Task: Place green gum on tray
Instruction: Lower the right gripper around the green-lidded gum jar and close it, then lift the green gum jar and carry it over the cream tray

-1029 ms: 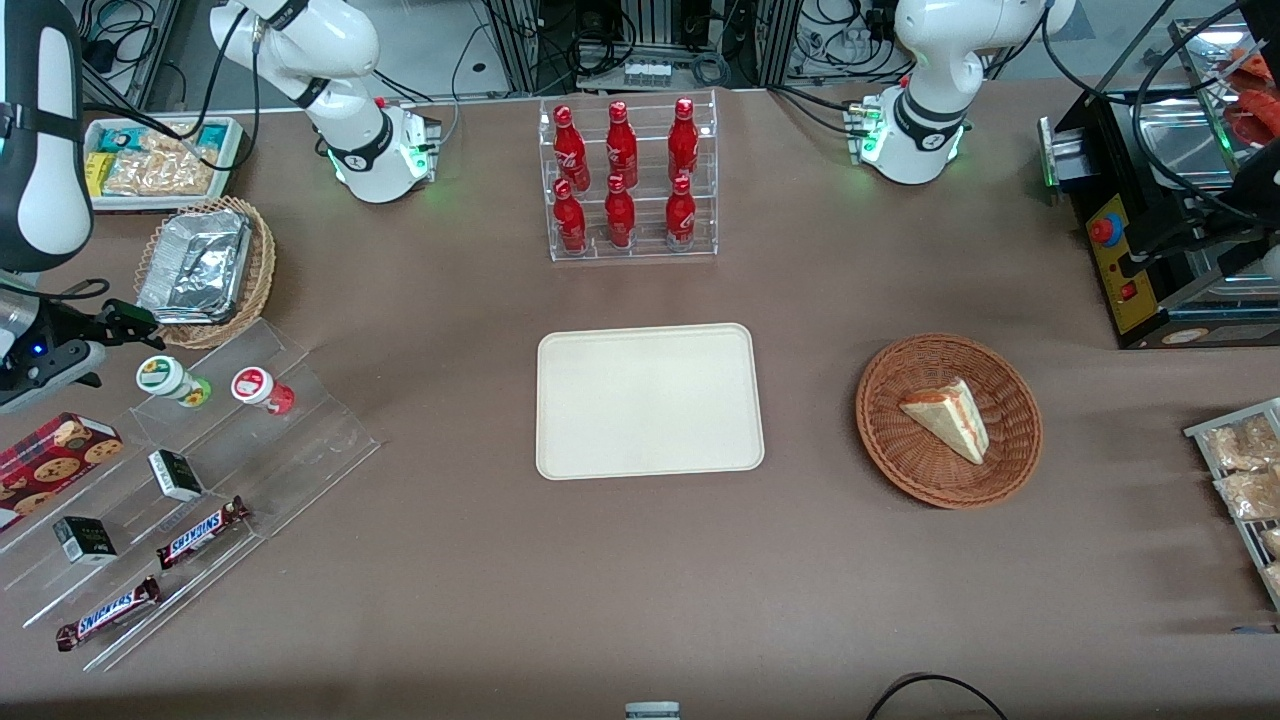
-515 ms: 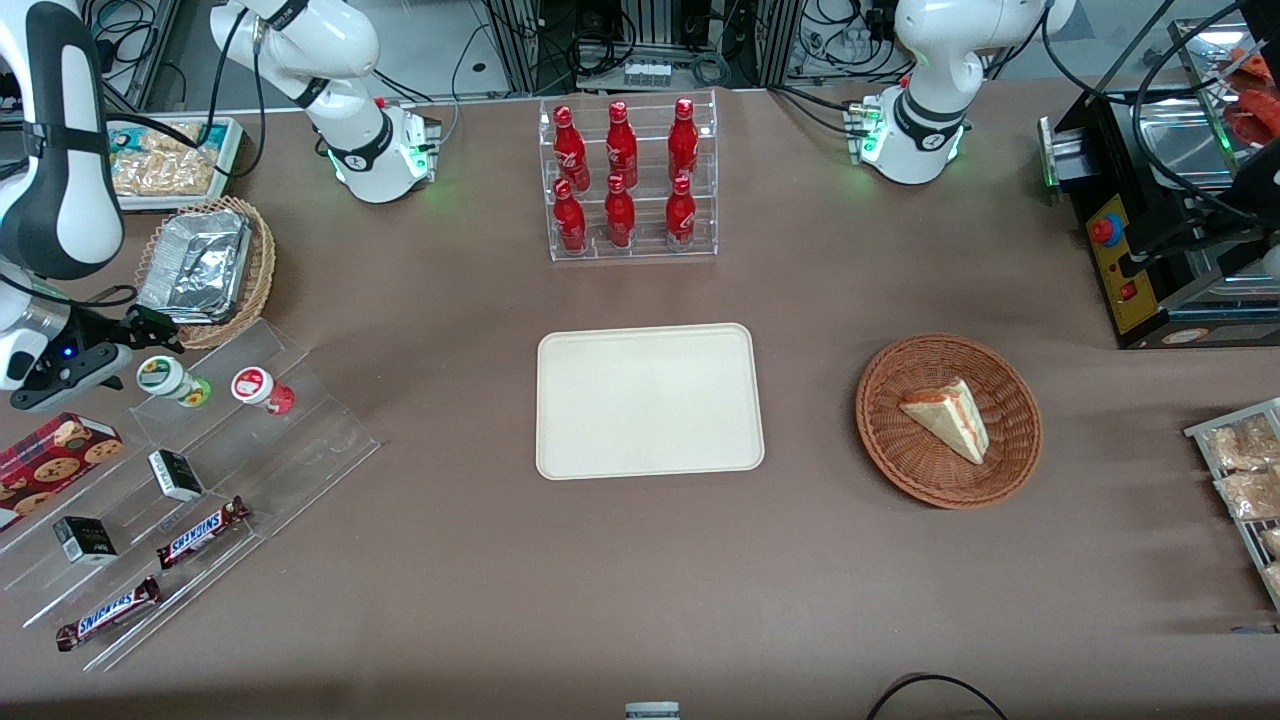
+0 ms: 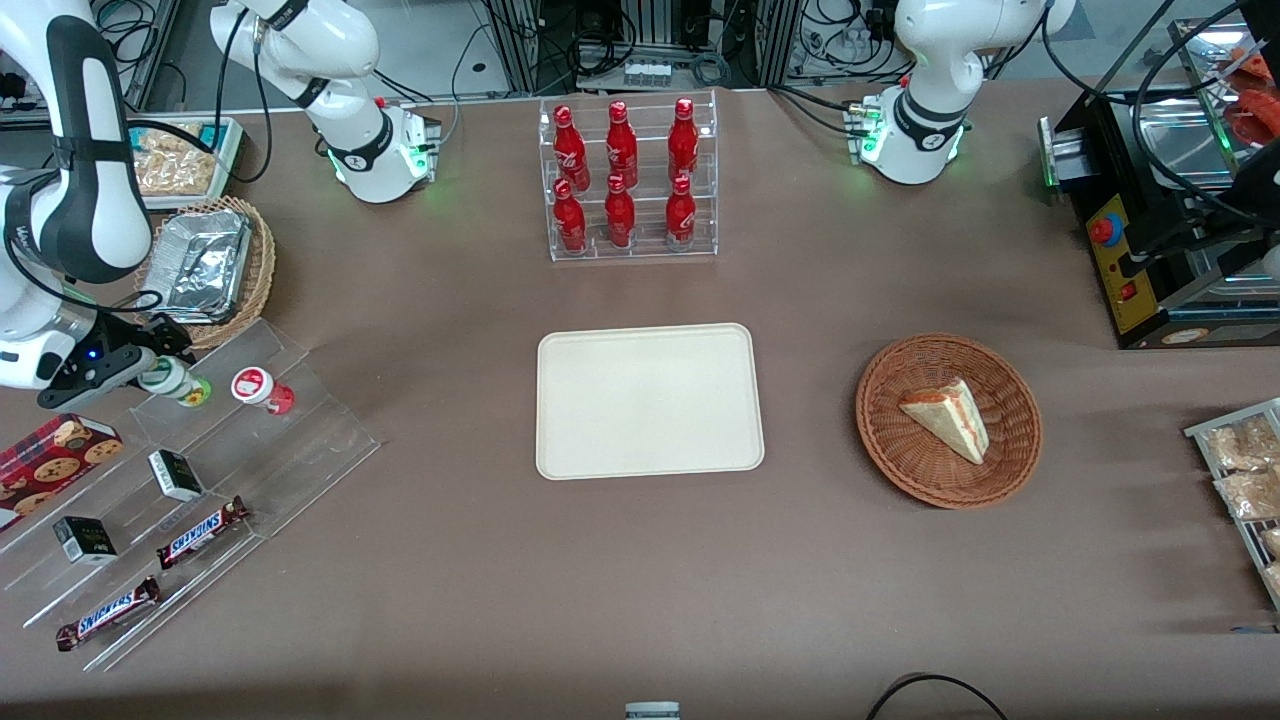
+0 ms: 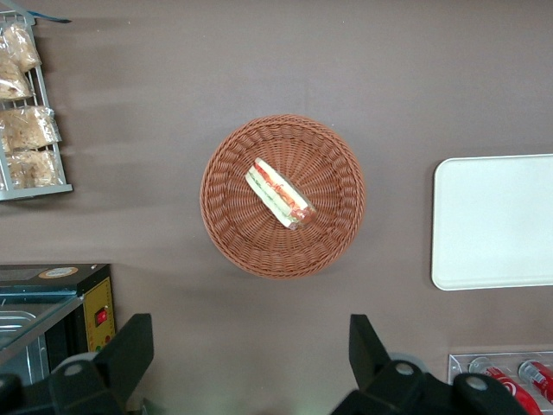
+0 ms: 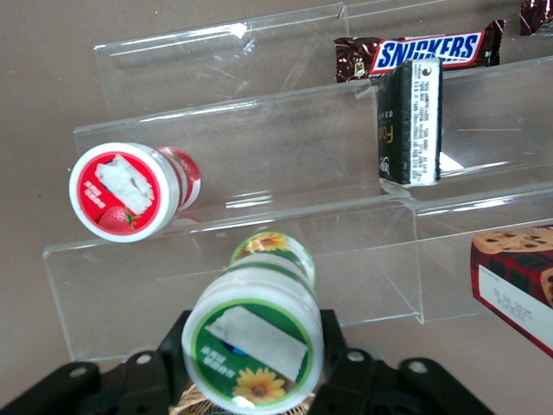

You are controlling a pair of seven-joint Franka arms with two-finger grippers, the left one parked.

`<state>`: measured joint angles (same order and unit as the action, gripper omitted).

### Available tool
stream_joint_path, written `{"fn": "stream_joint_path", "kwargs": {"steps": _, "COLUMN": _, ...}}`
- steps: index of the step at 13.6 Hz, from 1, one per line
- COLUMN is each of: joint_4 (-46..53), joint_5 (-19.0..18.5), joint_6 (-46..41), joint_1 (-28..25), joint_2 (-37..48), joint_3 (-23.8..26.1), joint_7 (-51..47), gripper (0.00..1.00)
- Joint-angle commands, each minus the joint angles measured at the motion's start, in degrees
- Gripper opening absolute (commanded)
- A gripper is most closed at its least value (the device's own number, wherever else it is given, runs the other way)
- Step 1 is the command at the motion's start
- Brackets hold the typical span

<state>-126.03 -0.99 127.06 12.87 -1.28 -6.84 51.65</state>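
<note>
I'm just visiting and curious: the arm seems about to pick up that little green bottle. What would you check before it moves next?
1. Gripper around the green gum, a finger on each side: ok.
2. Fingers closed firmly on it: cannot tell.
3. Red gum bottle apart from the gripper: ok.
4. Tray bare, ready to receive: ok.
5. Path over the table to the tray free: ok.
</note>
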Motion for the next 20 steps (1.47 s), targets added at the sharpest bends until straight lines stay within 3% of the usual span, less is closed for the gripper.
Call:
{"fn": "stream_joint_path", "kwargs": {"steps": 1, "joint_4": -1.24, "joint_5": -0.25, "joint_6": 1.0, "joint_1": 0.49, "joint_2": 1.37, "joint_3": 0.33, "joint_7": 0.56, "gripper": 0.0}}
{"fn": "stream_joint_path", "kwargs": {"steps": 7, "joint_4": 5.6, "joint_5": -0.25, "joint_6": -8.3, "joint_1": -0.3, "joint_2": 2.25, "joint_3": 1.04, "joint_7": -0.31, "gripper": 0.0}}
{"fn": "stream_joint_path", "kwargs": {"steps": 11, "joint_4": 10.27, "joint_5": -0.16, "joint_6": -13.76, "joint_1": -4.33, "joint_2": 1.63, "joint_3": 1.48, "joint_7": -5.67, "gripper": 0.0}}
{"fn": "stream_joint_path", "kwargs": {"steps": 15, "joint_4": 13.96, "joint_5": 0.19, "joint_6": -19.73, "joint_1": -11.0, "joint_2": 1.37, "joint_3": 1.48, "joint_7": -15.32, "gripper": 0.0}}
{"fn": "stream_joint_path", "kwargs": {"steps": 20, "joint_4": 14.4, "joint_5": 1.42, "joint_6": -20.1, "joint_1": -22.25, "joint_2": 0.06, "joint_3": 1.48, "joint_7": -31.92, "gripper": 0.0}}
